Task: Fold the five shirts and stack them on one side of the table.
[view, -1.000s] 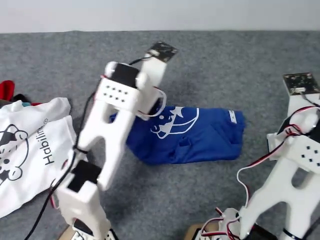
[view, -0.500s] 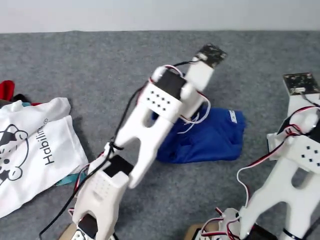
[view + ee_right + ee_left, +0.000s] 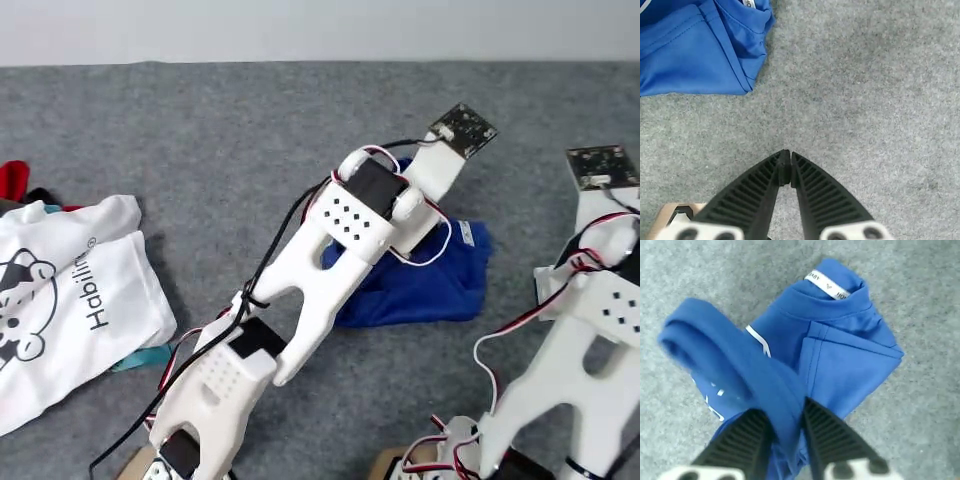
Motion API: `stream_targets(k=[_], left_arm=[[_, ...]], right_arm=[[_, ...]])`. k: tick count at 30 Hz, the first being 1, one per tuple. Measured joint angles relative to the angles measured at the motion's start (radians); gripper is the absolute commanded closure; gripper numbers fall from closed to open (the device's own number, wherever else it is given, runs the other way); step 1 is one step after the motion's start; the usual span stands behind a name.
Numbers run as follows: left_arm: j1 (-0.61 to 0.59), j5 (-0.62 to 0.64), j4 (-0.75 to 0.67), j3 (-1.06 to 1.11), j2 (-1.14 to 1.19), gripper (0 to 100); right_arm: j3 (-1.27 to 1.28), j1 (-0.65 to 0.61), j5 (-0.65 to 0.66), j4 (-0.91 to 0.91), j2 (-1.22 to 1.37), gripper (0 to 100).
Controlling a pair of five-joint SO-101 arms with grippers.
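Where the blue shirt lies: the blue shirt (image 3: 430,285) is bunched and partly folded on the grey table (image 3: 200,130), toward 3 o'clock in the high view, with its neck label facing up.
Left gripper: the left gripper (image 3: 785,410) is clamped on a fold of the blue cloth, which arches up from the pile in a soft loop.
Right gripper: the right gripper (image 3: 786,167) has its fingers pressed together on nothing, above bare table near the shirt's edge.
White shirt: a white shirt (image 3: 70,300) lies spread at 9 o'clock, well apart from the blue one, with red cloth (image 3: 12,180) beside it.
Handling: the shirt looks light, limp and a little slippery; it likely sags rather than keeping a crease.
Where to hold: a hem or doubled edge, pinching both layers, probably grips best.
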Motion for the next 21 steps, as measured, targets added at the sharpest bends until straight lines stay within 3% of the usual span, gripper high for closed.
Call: stream_targets(k=[2,12,21], left_arm=[[0.009,0.043,-0.009,0.0,0.02,70],[0.058,0.1,-0.026,-0.114,0.094,72],[-0.107,0.1,0.021,-0.193,0.084,90]], right_arm=[[0.0,0.0,0.0,0.0,0.0,99.0],[0.0,0.0,0.0,0.0,0.0,99.0],[0.0,0.0,0.0,0.0,0.0,99.0]])
